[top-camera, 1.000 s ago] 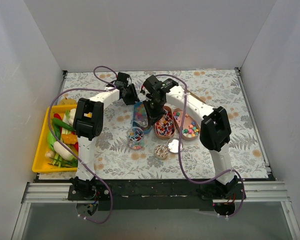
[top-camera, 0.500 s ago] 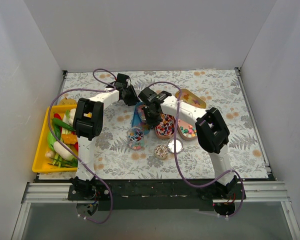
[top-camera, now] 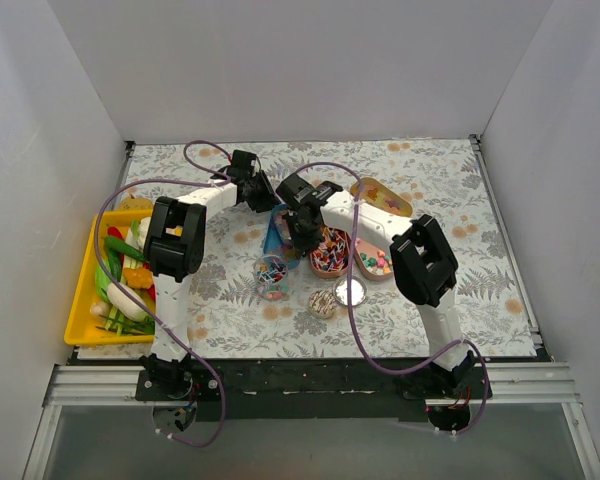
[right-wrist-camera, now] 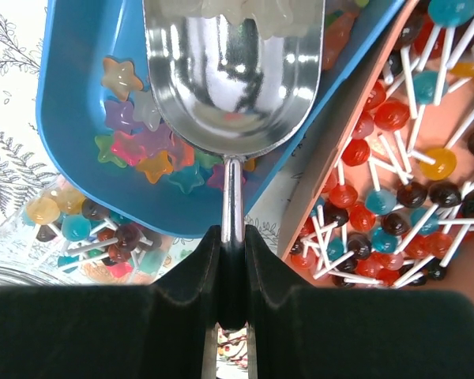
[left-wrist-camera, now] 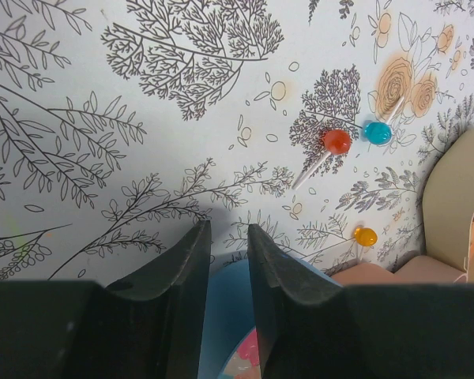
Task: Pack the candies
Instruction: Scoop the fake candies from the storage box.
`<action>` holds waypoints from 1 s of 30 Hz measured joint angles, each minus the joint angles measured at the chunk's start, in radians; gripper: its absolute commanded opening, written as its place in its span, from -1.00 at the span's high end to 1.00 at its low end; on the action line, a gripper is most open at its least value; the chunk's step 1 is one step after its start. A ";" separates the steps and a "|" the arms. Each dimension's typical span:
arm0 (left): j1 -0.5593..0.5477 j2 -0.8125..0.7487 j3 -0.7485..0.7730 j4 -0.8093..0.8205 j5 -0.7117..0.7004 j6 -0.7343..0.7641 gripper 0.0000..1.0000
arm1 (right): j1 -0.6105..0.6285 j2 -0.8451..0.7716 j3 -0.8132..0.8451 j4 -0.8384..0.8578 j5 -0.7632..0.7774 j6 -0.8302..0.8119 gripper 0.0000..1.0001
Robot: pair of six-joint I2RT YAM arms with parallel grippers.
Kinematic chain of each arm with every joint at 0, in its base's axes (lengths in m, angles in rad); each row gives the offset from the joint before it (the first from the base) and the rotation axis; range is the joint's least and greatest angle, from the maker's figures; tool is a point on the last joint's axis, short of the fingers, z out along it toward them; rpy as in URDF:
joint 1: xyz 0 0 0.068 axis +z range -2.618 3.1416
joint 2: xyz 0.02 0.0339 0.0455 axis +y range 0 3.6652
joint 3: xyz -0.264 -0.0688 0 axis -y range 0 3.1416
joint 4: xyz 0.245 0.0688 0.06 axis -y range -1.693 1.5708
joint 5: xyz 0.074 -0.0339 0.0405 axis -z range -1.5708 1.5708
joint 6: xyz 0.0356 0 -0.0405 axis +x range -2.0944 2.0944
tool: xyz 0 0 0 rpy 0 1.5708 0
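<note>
Two white arms [top-camera: 170, 300] with black joints [top-camera: 172, 238], purple cables [top-camera: 204, 142] and black fingers [right-wrist-camera: 182, 308].

A lab rig: white panel walls [top-camera: 280, 70] box in a floral-clothed table [top-camera: 450, 180].

— Is there anything you can read in these views?

— No. You will find no legible word, number, brand or sign.

— What about the cloth [left-wrist-camera: 103, 118]?

— It is printed with leaves and flowers only, with no lettering.

— And the scoop [right-wrist-camera: 229, 79] or the blue tray [right-wrist-camera: 71, 150]?

— The scoop is bare metal and the tray is plain blue. You can make out no label or stamp on either.
</note>
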State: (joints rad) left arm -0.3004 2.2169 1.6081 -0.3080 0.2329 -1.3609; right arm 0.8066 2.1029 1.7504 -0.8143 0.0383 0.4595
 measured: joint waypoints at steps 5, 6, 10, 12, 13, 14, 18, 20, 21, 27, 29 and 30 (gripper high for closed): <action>0.000 -0.001 -0.005 0.006 0.000 0.002 0.51 | -0.002 0.039 0.052 -0.010 0.013 -0.053 0.97; 0.000 -0.001 -0.005 0.006 0.000 0.003 0.52 | -0.002 0.043 0.058 -0.013 0.016 -0.063 0.97; -0.001 -0.001 -0.005 0.006 0.000 0.002 0.52 | -0.001 0.050 0.064 -0.014 0.039 -0.081 0.97; -0.001 -0.001 -0.005 0.007 0.000 0.003 0.53 | 0.001 0.050 0.064 -0.014 0.047 -0.084 0.97; -0.001 -0.001 -0.005 0.007 0.000 0.003 0.53 | 0.001 0.050 0.064 -0.014 0.049 -0.086 0.97; -0.001 -0.001 -0.005 0.007 0.000 0.003 0.53 | 0.002 0.050 0.064 -0.014 0.053 -0.090 0.97; -0.001 -0.001 -0.005 0.007 -0.001 0.003 0.53 | 0.006 0.048 0.057 -0.006 0.073 -0.109 0.97; -0.001 -0.001 -0.005 0.007 -0.001 0.003 0.53 | 0.011 0.039 0.039 0.010 0.090 -0.123 0.97; -0.001 -0.001 -0.005 0.006 -0.001 0.003 0.54 | 0.013 0.029 0.022 0.027 0.098 -0.130 0.97; -0.002 -0.002 -0.005 0.002 0.000 0.004 0.54 | 0.027 -0.043 -0.109 0.149 0.153 -0.180 0.97; -0.003 -0.002 -0.005 0.000 0.000 0.004 0.54 | 0.033 -0.069 -0.158 0.193 0.172 -0.188 0.97; -0.004 -0.002 -0.005 -0.002 0.000 0.004 0.54 | 0.037 -0.080 -0.180 0.214 0.184 -0.195 0.97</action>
State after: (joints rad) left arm -0.3042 2.2147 1.6035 -0.3096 0.2333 -1.3571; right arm 0.8433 2.0224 1.5707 -0.5999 0.2222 0.2649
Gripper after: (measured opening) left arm 0.231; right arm 0.188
